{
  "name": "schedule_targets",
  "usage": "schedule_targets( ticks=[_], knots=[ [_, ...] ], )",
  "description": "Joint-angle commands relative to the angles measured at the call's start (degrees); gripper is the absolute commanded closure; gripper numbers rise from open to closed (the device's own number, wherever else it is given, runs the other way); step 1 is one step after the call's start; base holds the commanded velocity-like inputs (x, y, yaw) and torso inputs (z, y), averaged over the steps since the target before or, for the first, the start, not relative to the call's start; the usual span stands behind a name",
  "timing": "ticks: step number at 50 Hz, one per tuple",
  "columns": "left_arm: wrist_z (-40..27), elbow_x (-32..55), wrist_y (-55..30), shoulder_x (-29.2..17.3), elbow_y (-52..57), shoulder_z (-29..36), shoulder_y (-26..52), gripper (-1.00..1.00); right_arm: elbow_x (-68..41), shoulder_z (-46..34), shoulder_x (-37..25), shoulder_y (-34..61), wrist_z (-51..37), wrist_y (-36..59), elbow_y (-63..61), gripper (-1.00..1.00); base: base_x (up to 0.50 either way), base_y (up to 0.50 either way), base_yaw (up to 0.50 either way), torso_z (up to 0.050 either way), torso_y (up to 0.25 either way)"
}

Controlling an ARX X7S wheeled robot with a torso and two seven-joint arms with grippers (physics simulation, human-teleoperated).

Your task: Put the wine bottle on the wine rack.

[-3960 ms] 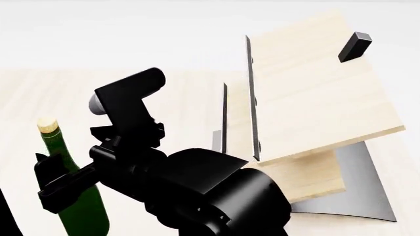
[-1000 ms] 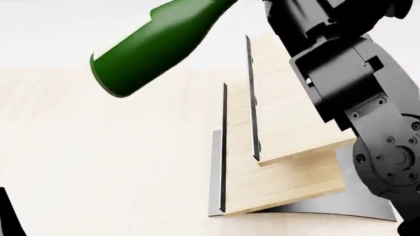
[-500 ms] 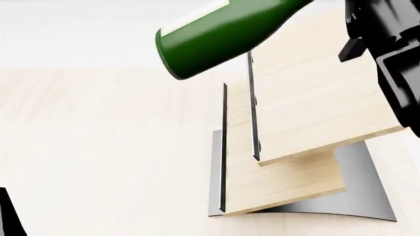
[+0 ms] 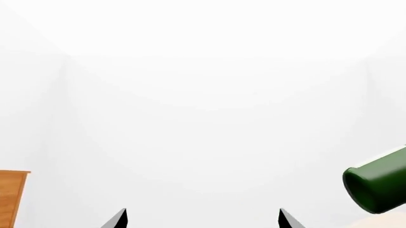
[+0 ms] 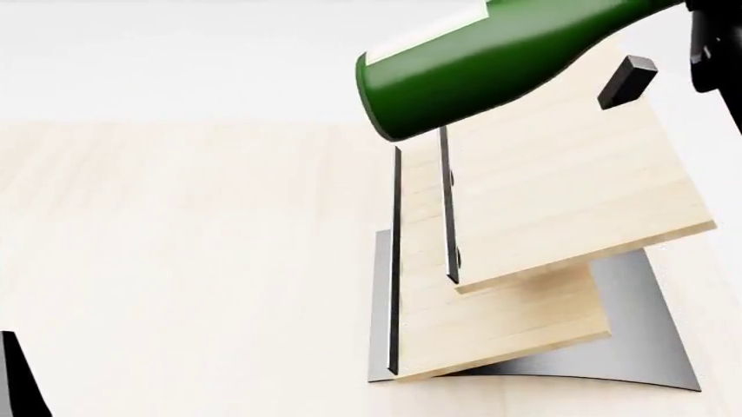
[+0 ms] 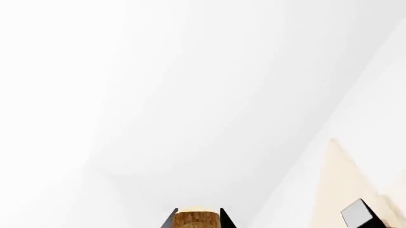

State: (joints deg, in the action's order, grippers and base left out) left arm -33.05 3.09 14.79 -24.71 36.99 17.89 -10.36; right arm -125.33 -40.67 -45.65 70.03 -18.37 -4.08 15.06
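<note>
The dark green wine bottle (image 5: pixel 499 61) hangs tilted, close to lying flat, above the upper board of the wine rack (image 5: pixel 557 191), its base toward the left. The rack's black peg (image 5: pixel 627 80) shows just right of the bottle. In the right wrist view my right gripper (image 6: pixel 197 218) is shut on the bottle's neck, with the tan cork (image 6: pixel 197 219) between the fingertips. In the head view only a black piece of the right arm (image 5: pixel 717 43) shows. My left gripper (image 4: pixel 201 219) is open and empty, and the bottle's base (image 4: pixel 377 185) shows off to one side of it.
The rack stands on its curved grey base (image 5: pixel 638 347) on a pale wood table (image 5: pixel 174 261). A reddish-brown cabinet corner (image 4: pixel 13 197) shows in the left wrist view. A black part (image 5: pixel 17 378) sits at the head view's lower left corner.
The bottle has moved right and now hangs over the rack's upper board. The right arm has slid almost out of the head view to the right.
</note>
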Motion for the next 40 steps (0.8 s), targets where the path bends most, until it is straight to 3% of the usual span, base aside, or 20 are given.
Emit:
schedule_targets(
  ticks=[1, 40],
  knots=[
    [-0.1, -0.1, 0.1, 0.0, -0.3, 0.2, 0.1, -1.0, 1.5, 2.2, -1.8, -0.8, 0.7, -0.5, -0.2, 1.0, 0.0, 0.0, 0.0, 0.0, 0.0],
    [-0.3, -0.2, -0.2, -0.2, -0.7, 0.9, 0.6, -1.0, 1.7, 2.3, -3.5, -6.7, 3.7, -1.0, 1.6, 1.0, 0.0, 0.0, 0.0, 0.0, 0.001]
  ],
)
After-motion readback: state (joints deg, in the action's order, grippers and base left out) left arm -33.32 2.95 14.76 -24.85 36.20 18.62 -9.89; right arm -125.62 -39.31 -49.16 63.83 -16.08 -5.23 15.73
